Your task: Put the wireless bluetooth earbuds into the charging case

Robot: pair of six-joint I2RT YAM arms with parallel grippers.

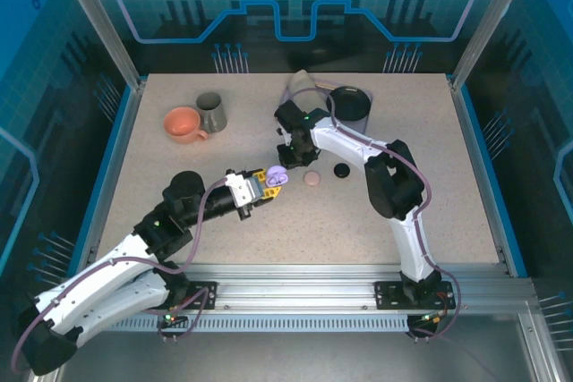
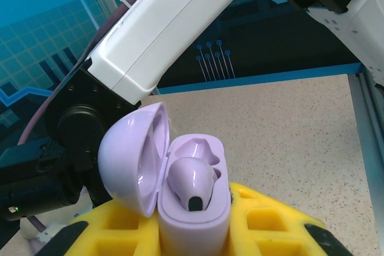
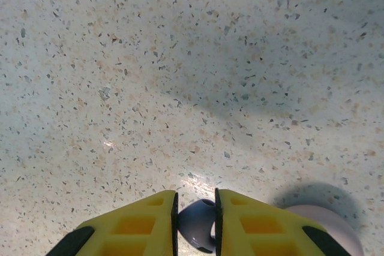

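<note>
My left gripper is shut on the base of an open lilac charging case, holding it upright well above the table. Its lid is swung to the left. One lilac earbud sits in the near socket, and the far socket is empty. My right gripper is shut on a second lilac earbud, pinched between its yellow fingers a little above the speckled table. In the top view the right gripper hangs just behind the lilac case.
A closed pink round case and a black round case lie right of the lilac case. An orange cup and a grey mug stand at the back left. A black dish sits at the back centre.
</note>
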